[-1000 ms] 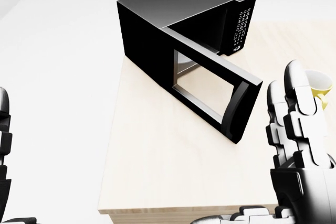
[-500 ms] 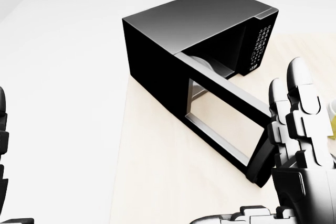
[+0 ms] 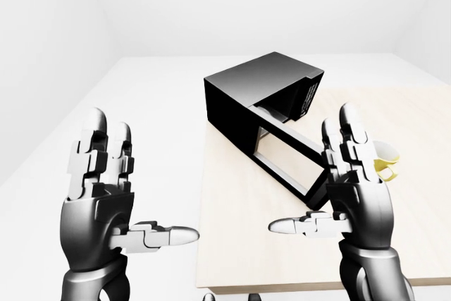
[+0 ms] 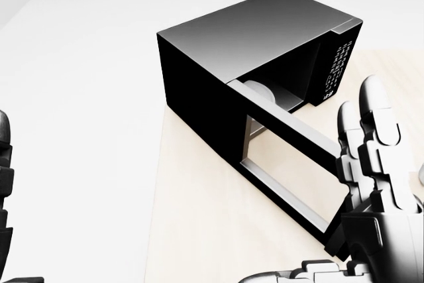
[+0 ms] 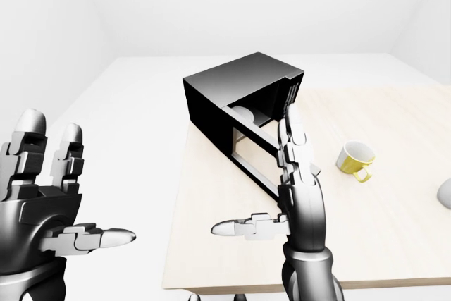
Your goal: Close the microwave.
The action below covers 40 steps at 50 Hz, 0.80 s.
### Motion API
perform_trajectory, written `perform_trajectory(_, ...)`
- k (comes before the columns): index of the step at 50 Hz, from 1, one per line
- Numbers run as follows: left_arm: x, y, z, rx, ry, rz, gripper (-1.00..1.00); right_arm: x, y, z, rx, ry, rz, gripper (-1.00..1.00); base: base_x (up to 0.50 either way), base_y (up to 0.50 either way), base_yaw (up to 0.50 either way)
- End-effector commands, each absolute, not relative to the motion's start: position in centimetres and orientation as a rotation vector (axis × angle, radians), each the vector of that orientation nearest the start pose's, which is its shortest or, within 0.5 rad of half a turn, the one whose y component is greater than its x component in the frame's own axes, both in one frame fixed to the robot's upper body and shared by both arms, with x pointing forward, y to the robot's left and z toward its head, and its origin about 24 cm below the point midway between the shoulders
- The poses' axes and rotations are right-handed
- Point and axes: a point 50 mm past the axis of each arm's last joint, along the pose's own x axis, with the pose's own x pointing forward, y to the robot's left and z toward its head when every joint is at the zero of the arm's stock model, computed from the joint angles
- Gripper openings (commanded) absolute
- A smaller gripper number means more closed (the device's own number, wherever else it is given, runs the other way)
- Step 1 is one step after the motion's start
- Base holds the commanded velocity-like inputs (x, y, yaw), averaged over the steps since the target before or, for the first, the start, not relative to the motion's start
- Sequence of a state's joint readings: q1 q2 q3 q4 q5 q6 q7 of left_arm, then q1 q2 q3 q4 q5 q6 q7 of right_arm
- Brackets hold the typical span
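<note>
Head view: microwave (image 4: pixel 252 51) nearer, door (image 4: pixel 288 167) larger.

Left hand (image 3: pixel 99 195) and right hand (image 3: pixel 352 188) raised — fingers spread, empty

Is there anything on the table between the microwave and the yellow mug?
No. In the right-eye view only bare table separates the microwave from the yellow mug; the open right hand overlaps the door's free edge.

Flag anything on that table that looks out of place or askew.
The microwave sits skewed, at an angle to the table edges, and its door hangs wide open. Nothing looks spilled or damaged; the yellow mug stands upright to the right. Both hands, left hand and right hand, are open and empty.
</note>
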<state>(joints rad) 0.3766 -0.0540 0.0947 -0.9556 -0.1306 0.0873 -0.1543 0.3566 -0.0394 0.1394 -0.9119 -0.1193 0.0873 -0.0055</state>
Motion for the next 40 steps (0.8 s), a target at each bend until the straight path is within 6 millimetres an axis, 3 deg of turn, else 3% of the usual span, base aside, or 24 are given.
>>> perform_trajectory(1, 14.9, 17.2, 17.4, -0.038, -0.521, 0.012, 1.00, 15.9, -14.2, 16.6, -0.108, -0.470, 0.007, 1.00, 0.00, 0.00, 0.00)
perform_trajectory(16, 14.9, 17.2, 17.4, -0.039, -0.521, 0.010, 1.00, 16.2, -14.2, 16.1, -0.110, -0.451, 0.004, 1.00, 0.00, 0.00, 0.00)
perform_trajectory(40, 14.8, 17.1, 17.3, -0.042, -0.512, 0.006, 1.00, 18.7, -12.4, 10.7, -0.128, -0.225, 0.041, 1.00, 0.00, 0.00, 0.00)
